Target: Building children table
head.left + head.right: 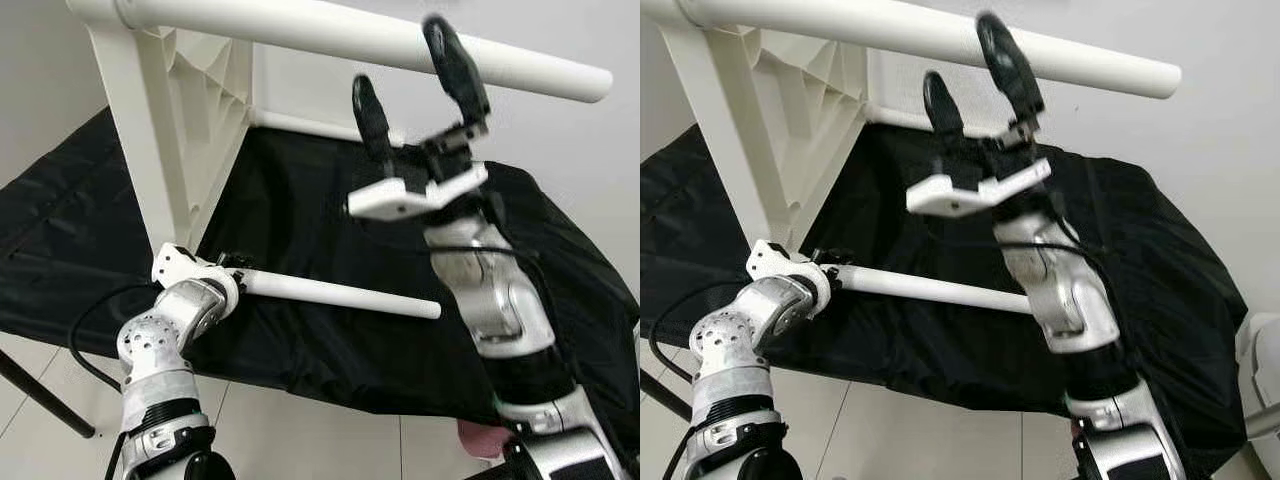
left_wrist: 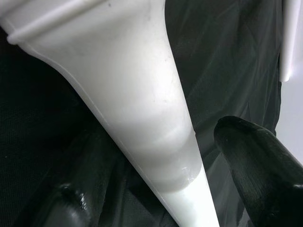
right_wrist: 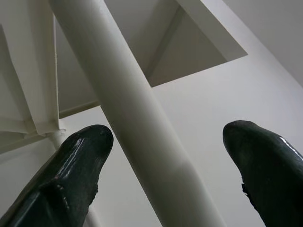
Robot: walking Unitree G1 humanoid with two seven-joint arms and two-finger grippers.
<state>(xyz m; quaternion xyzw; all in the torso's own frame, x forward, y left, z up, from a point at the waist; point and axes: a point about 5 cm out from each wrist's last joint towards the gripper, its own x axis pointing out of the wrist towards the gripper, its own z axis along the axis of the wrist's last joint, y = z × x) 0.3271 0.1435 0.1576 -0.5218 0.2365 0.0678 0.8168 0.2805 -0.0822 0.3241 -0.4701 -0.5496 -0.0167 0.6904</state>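
Left hand (image 1: 232,278): open around attached white leg (image 1: 340,294), near. Right hand (image 1: 415,85): wide, straddling upper leg (image 1: 360,35) of upturned table (image 1: 180,120).

A black cloth (image 1: 330,340) drapes the bench; the white table frame (image 1: 190,130) stands on it near the far left edge.

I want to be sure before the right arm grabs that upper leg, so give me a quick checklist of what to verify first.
1. Right gripper open: ok, fingers spread.
2. Upper table leg between its fingers: ok, centred in the right wrist view.
3. Fingers touching that leg: cannot tell.
4. Left gripper around the attached lower leg: ok, a finger on each side; not closed on it.
5. Upper leg seated in the white tabletop: cannot tell.
6. Black cloth under the parts: ok.
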